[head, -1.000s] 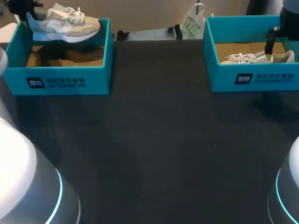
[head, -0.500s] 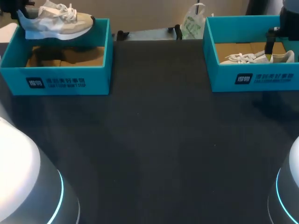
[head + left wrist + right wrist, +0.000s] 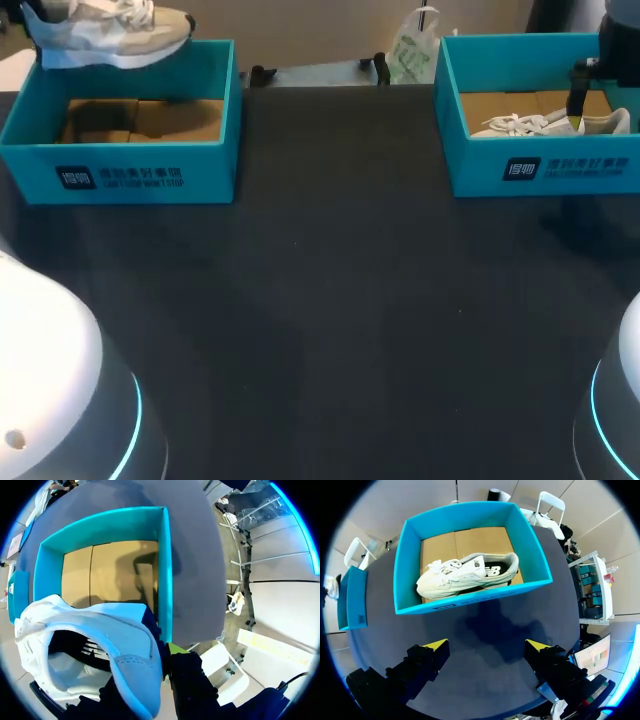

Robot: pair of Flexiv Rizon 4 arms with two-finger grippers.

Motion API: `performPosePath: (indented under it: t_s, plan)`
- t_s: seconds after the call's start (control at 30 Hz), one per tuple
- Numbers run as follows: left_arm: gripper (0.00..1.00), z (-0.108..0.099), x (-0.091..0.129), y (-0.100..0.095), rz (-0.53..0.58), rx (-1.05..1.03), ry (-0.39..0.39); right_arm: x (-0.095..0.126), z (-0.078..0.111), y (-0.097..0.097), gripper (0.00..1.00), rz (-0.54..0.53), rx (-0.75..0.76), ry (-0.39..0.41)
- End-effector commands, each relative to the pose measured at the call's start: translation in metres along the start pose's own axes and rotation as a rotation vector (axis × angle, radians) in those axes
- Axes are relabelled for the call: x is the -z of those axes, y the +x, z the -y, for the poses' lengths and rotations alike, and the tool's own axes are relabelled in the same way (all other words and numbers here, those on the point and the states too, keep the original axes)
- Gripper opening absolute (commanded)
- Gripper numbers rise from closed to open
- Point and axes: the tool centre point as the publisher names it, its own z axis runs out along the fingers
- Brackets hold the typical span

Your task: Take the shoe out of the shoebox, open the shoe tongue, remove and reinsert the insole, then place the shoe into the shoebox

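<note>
Two teal shoeboxes are set at the far side of the dark table (image 3: 340, 300), one toward each end. Above the left shoebox (image 3: 150, 170) a pale shoe (image 3: 110, 30) is held in the air, clear of the box's rim, sole downward and toe pointed toward the table's middle; the brown cardboard floor beneath it is laid bare. The shoe is gripped at the heel by the left hand (image 3: 165, 652): the heel collar is pinched between its fingers, of which only one yellow tip is seen in the left wrist view. In the right shoebox (image 3: 540, 165) a second shoe (image 3: 545, 124), white and laced, is laid on its sole. The right hand (image 3: 487, 645) is held high with that box ahead of it, its fingers spread wide and nothing taken between them.
</note>
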Motion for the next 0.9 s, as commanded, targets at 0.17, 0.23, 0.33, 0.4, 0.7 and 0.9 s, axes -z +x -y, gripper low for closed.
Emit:
performPosePath:
  t_s: [0.17,0.23,0.33,0.4,0.7,0.9]
  plan:
    - [0.0,0.048,0.037,-0.015,-0.05,0.0,-0.061,0.0,0.001,0.0,1.0,-0.001,0.0,-0.002]
    - [0.0,0.055,0.042,-0.018,-0.058,-0.005,-0.083,0.0,0.001,0.0,1.0,-0.001,0.0,-0.002]
    - [0.0,0.066,0.053,-0.025,-0.071,-0.001,-0.087,0.0,0.001,0.0,1.0,-0.001,0.0,-0.002]
    - [0.0,0.075,0.062,-0.03,-0.069,-0.008,-0.084,0.0,0.001,0.0,1.0,-0.001,0.0,-0.002]
    - [0.0,0.113,0.102,-0.05,-0.09,-0.015,-0.135,0.0,0.001,0.0,1.0,-0.001,0.0,-0.002]
    - [0.0,0.163,0.116,-0.059,-0.1,-0.02,-0.168,0.0,0.001,0.0,1.0,-0.001,0.0,-0.002]
